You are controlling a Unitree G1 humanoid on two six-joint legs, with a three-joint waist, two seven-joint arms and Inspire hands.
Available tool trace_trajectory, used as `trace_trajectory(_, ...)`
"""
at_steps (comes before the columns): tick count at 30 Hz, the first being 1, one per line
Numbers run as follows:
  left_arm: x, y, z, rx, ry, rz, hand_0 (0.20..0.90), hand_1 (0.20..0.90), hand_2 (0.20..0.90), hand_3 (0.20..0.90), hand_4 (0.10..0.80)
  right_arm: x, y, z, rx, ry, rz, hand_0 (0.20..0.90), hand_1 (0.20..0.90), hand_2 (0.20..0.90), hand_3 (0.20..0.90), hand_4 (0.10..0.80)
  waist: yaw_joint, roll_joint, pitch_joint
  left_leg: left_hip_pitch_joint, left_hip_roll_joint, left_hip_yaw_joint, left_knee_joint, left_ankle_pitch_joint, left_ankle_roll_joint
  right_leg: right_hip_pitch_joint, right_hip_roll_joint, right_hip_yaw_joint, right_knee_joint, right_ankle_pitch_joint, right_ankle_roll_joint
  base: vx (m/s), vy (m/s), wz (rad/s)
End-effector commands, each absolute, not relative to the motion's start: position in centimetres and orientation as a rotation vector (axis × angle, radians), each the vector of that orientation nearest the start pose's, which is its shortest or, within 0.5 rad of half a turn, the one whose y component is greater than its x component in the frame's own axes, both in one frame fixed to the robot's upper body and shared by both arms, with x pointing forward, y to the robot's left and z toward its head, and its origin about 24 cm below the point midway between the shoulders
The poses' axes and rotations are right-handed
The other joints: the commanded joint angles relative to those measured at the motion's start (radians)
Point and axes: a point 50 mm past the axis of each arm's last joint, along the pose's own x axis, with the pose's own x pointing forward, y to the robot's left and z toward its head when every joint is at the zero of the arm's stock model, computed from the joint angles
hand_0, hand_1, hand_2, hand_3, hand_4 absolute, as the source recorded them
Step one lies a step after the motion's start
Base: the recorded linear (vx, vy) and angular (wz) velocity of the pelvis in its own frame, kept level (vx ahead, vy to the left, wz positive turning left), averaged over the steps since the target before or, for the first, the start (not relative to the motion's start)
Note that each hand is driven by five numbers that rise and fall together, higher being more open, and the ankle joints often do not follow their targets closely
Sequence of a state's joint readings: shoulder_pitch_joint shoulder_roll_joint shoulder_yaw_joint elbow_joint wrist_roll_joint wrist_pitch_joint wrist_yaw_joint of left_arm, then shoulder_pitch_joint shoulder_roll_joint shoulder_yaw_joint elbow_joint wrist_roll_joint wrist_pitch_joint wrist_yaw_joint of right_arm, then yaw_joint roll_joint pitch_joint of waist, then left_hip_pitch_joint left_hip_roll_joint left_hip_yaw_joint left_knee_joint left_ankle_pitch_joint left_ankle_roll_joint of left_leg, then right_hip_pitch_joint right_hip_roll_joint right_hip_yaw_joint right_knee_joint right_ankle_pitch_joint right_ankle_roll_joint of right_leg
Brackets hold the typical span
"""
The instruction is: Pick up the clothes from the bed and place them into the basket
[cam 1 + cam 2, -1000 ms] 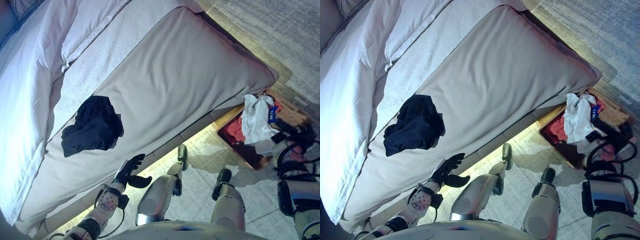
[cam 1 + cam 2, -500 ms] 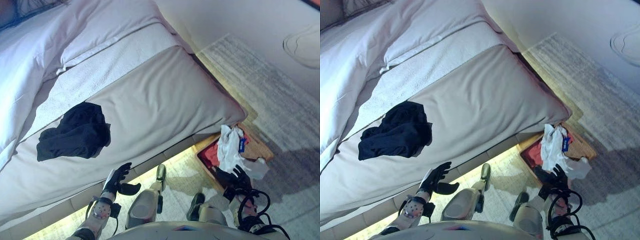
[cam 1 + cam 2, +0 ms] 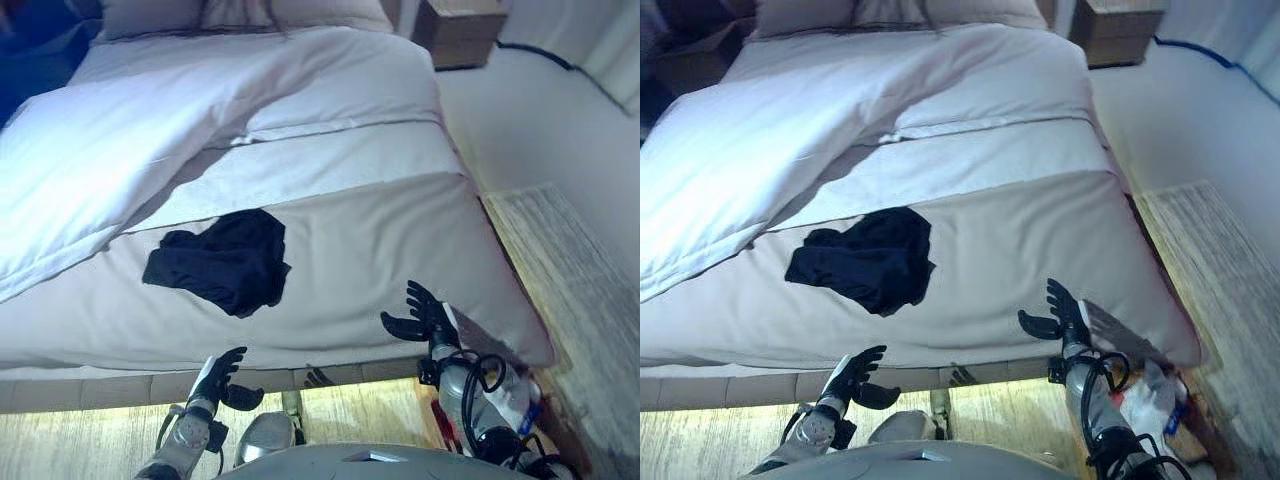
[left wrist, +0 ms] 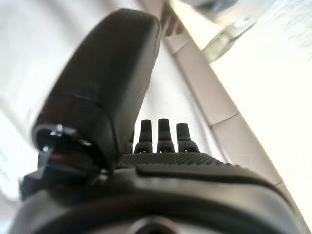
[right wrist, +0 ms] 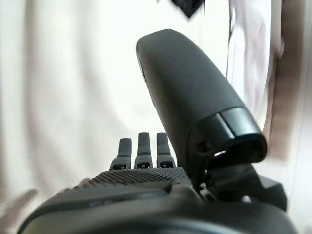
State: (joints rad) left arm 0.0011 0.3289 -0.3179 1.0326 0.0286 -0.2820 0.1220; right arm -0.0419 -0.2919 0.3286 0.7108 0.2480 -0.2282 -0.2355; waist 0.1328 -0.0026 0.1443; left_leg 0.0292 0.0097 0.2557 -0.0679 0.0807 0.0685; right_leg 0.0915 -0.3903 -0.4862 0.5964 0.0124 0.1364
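Black clothes (image 3: 225, 262) on bed (image 3: 400, 240), basket (image 3: 1180, 415) mostly hidden by right arm.

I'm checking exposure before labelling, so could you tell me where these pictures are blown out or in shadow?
Left eye view: white duvet glares bluish-white; black crumpled garment shows little fold detail. Left wrist view: floor beside the beige bed base is washed out. Right wrist view: the right hand is dark against pale bedding.

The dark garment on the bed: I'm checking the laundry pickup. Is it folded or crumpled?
Crumpled. The dark garment lies in an uneven, wrinkled heap on the bed, with neither hand touching it.
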Motion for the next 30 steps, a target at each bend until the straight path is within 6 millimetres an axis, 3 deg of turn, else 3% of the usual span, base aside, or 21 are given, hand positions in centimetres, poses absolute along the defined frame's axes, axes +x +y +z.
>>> trace_trajectory(1,15.8,23.7,-11.8,0.53,0.704,-0.092,0.9,0.9,0.9,0.9,0.8,23.7,-19.9,-5.1,-0.306,0.309,-0.05,0.9,0.9,0.9,0.9,0.8,-0.01,0.009,-0.038,-0.002,0.018,-0.02,-0.019,-0.046,-0.042,-0.157,0.109,0.135,-0.109,0.088,0.026,0.173,-0.194,1.14)
trace_trajectory(2,16.3,24.1,-11.6,0.543,0.707,-0.088,0.9,0.9,0.9,0.9,0.8,23.9,-19.8,-5.0,-0.409,0.309,0.008,0.9,0.9,0.9,0.9,0.8,-0.026,-0.01,-0.034,-0.002,0.015,-0.063,-0.019,-0.047,-0.052,-0.161,0.172,0.173,-0.215,0.067,0.016,0.123,-0.181,1.03)
trace_trajectory(4,16.6,24.3,-11.5,0.559,0.71,-0.084,0.9,0.9,0.9,0.9,0.8,24.1,-19.8,-5.1,-0.466,0.307,0.05,0.9,0.9,0.9,0.9,0.8,-0.031,-0.024,-0.03,-0.001,0.014,-0.08,-0.019,-0.051,-0.059,-0.167,0.184,0.184,-0.287,0.095,0.019,0.1,-0.214,1.24)
trace_trajectory(5,16.9,25.0,-11.3,0.58,0.715,-0.063,0.9,0.9,0.9,0.9,0.8,24.9,-19.9,-4.6,-0.539,0.277,0.102,0.9,0.9,0.9,0.9,0.8,-0.03,-0.052,-0.021,0.005,0.011,-0.089,-0.019,-0.063,-0.07,-0.182,0.191,0.178,-0.398,0.114,0.026,0.081,-0.339,0.98)
trace_trajectory(7,17.5,25.6,-11.0,0.587,0.708,-0.032,0.9,0.9,0.9,0.9,0.8,26.7,-20.7,-3.6,-0.643,0.257,0.154,0.9,0.9,0.9,0.9,0.8,-0.009,-0.08,-0.002,-0.02,0.003,-0.134,-0.019,-0.06,-0.06,-0.186,0.222,0.221,-0.459,0.117,0.025,0.073,-0.337,0.71)
trace_trajectory(11,15.5,26.1,-11.9,0.608,0.785,-0.032,0.9,0.9,0.9,0.9,0.8,29.0,-20.8,-2.2,-0.744,0.221,0.191,0.9,0.9,0.9,0.9,0.8,0.059,-0.105,0.002,-0.033,0.0,-0.179,-0.018,-0.051,-0.061,-0.135,0.249,0.184,-0.487,0.085,0.01,0.081,-0.136,0.66)
trace_trajectory(16,13.4,26.8,-12.6,0.647,0.837,-0.04,0.9,0.9,0.9,0.9,0.8,31.8,-20.3,0.2,-0.814,0.149,0.159,0.9,0.9,0.9,0.9,0.8,0.113,-0.119,0.021,-0.042,-0.002,-0.21,-0.007,-0.045,-0.057,-0.097,0.258,0.151,-0.491,0.061,0.0,0.12,-0.072,0.16)
trace_trajectory(22,17.4,27.8,-10.3,0.64,0.713,-0.022,0.9,0.9,0.9,0.9,0.8,36.4,-17.8,6.5,-0.891,-0.072,0.095,0.9,0.9,0.9,0.9,0.8,0.177,-0.122,0.106,-0.14,0.004,-0.258,0.035,-0.029,-0.062,-0.144,0.27,0.11,-0.468,0.026,-0.016,-0.031,-0.098,0.24)
trace_trajectory(26,19.3,27.7,-9.0,0.606,0.629,-0.003,0.9,0.9,0.9,0.9,0.8,38.3,-17.6,10.4,-0.94,-0.173,0.026,0.9,0.9,0.9,0.9,0.8,0.23,-0.12,0.186,-0.253,0.0,-0.289,0.171,-0.058,-0.072,-0.184,0.249,0.072,-0.437,0.018,-0.035,-0.03,-0.088,0.3)
trace_trajectory(30,19.6,27.7,-8.6,0.595,0.594,0.004,0.9,0.9,0.9,0.9,0.8,39.3,-18.4,12.2,-0.971,-0.192,-0.05,0.9,0.9,0.9,0.9,0.8,0.265,-0.105,0.243,-0.355,-0.013,-0.311,0.297,-0.084,-0.077,-0.22,0.226,0.045,-0.395,0.011,-0.054,-0.004,-0.025,0.15)
